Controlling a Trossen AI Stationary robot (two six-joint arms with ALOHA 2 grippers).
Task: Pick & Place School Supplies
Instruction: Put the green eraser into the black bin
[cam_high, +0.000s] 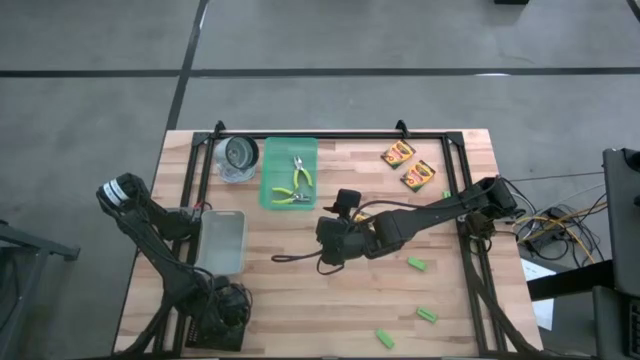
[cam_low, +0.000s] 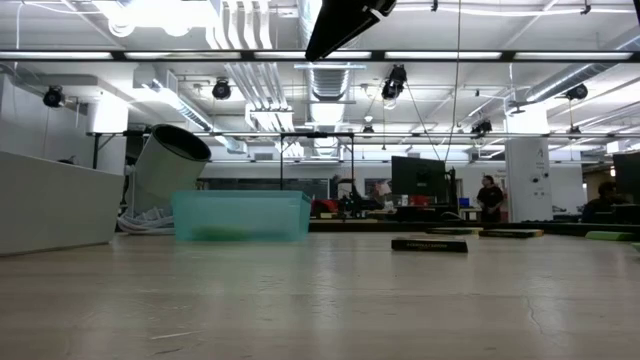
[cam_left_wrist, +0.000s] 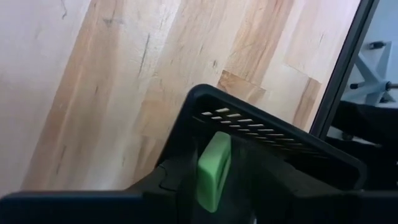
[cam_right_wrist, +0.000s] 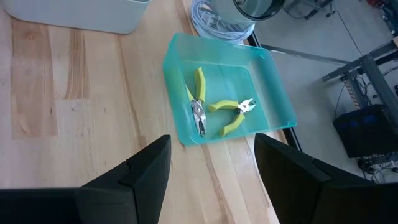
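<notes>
My right pincer hangs released mid-worktop; nearest green block lies just to its right, long axis roughly across. Left pincer grips a block.

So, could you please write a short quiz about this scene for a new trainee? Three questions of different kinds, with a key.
1. True or false: both pliers lie inside the teal tray.
2. How many crayon boxes show on the table in the high view? A) one B) three C) five
3. Fill in: the right end effector, near the tray, is ___ and holds nothing.

Key: 1 true; 2 B; 3 open.
</notes>
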